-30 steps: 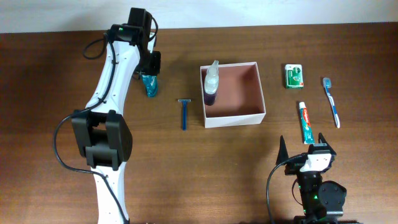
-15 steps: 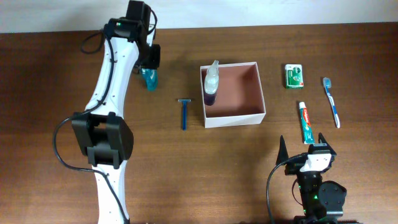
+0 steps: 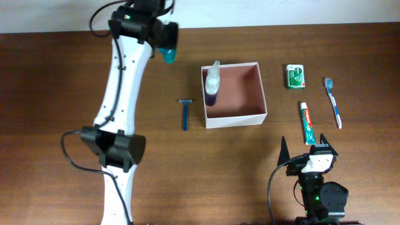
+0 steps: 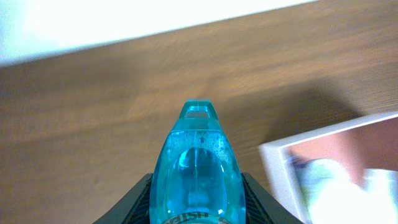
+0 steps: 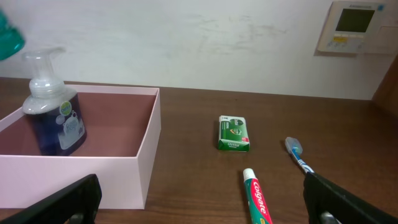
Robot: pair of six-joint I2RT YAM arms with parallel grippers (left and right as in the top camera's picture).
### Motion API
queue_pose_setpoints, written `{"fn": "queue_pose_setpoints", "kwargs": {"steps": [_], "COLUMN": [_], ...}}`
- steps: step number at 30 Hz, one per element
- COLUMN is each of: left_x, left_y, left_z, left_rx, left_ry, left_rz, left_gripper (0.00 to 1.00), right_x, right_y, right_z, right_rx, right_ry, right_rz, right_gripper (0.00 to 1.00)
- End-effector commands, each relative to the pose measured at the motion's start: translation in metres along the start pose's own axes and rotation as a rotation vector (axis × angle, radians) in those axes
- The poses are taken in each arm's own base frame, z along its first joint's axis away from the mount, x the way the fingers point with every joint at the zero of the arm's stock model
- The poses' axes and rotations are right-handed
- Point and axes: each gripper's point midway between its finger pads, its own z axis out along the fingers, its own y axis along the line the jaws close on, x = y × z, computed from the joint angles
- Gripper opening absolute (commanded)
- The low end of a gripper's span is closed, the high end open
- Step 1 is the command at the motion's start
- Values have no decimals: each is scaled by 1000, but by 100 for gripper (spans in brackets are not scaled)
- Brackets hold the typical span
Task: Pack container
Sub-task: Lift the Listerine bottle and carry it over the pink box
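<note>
The container (image 3: 240, 92), a square open-top box with white walls and a pinkish-brown inside, is shown on the counter (image 3: 50, 94), ahead and to the left of the right fingers (image 5: 65, 199) and apart from them. A pump bottle (image 3: 212, 84) with dark blue liquid is stood upright in the corner of the box on the side facing the left fingers (image 4: 132, 204). The left fingers are pinched on the sides of a teal bottle (image 4: 198, 168), which is held off the counter beyond that corner of the box, near the counter's far edge. A blue razor (image 3: 185, 114) is laid just beside the box wall. The right fingers are spread wide, with nothing between them. A toothpaste tube (image 3: 305, 123) is seen just ahead of them, with a toothbrush (image 3: 333, 103) to its right and a green packet (image 3: 295, 75) farther ahead.
</note>
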Motion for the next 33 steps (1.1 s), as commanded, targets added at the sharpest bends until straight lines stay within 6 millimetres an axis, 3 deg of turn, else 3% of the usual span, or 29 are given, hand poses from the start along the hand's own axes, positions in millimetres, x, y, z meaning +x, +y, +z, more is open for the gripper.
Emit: {"fn": "queue_pose_setpoints", "kwargs": {"steps": [1,11,25,33], "left_x": [-26,-46,-39,-29], "left_y": [-29,-103,-188,-209], "left_z": [-36,-84,-114,-113], "left_rx": [55,161,286,307], "left_ry": [-120,-267,-339,-321], "left_rz": [29,117,217,246], "left_gripper": [25,25,25,25], "right_x": [1,1,1,1], "right_y": [3,3,3,3], "right_z": [0,0,0,0], "right_rx": [-14,-14,-14,-14], "right_ry": [-2,-2,-2,-2], "right_rz": [-3,-3,-3,-3], "right_gripper": [99,99,99,99]}}
